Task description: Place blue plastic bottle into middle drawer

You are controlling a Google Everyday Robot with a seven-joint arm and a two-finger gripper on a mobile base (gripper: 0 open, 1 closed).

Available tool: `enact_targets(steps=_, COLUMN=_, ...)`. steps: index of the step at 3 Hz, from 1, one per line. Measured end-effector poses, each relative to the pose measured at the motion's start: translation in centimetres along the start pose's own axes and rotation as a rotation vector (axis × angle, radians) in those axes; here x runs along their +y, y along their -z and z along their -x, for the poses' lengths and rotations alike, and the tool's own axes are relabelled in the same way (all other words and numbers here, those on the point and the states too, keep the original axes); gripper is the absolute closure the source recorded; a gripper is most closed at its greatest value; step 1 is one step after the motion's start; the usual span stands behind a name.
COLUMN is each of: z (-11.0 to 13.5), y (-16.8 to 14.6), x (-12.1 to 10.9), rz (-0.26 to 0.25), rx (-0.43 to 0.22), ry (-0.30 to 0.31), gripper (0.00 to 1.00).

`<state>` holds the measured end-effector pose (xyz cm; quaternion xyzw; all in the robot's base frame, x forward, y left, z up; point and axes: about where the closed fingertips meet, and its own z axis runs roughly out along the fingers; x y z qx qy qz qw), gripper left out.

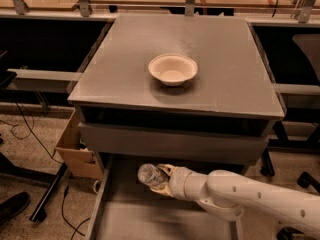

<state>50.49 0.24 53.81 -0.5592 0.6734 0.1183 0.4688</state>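
Cream bowl (pixel 173 69) sits on cabinet top (pixel 227 81); cardboard box (pixel 76 154) stands beside it.

Pincer (pixel 161 178) low centre, letting go of bottle (pixel 148 174)

Bowl (pixel 172 69) on cabinet top (pixel 225 86), claw (pixel 161 180) releasing bottle (pixel 149 174) over middle drawer (pixel 145 221) below, cardboard box (pixel 75 153) to the left

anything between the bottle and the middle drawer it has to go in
Nothing visible. The tool is releasing the blue plastic bottle over the back of the open middle drawer; the bowl sits up on the cabinet top, out of the way.
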Motion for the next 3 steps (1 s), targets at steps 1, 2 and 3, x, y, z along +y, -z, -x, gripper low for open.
enact_targets(steps=1, z=-0.5, y=-0.5, x=-0.1, rz=0.009, rx=0.027, ry=0.011, gripper=0.31)
enact_targets(steps=2, z=-0.8, y=-1.5, x=0.2, rz=0.045, rx=0.047, ry=0.029, gripper=0.00)
enact_targets(steps=3, z=-0.8, y=-1.5, x=0.2, rz=0.045, rx=0.047, ry=0.029, gripper=0.00)
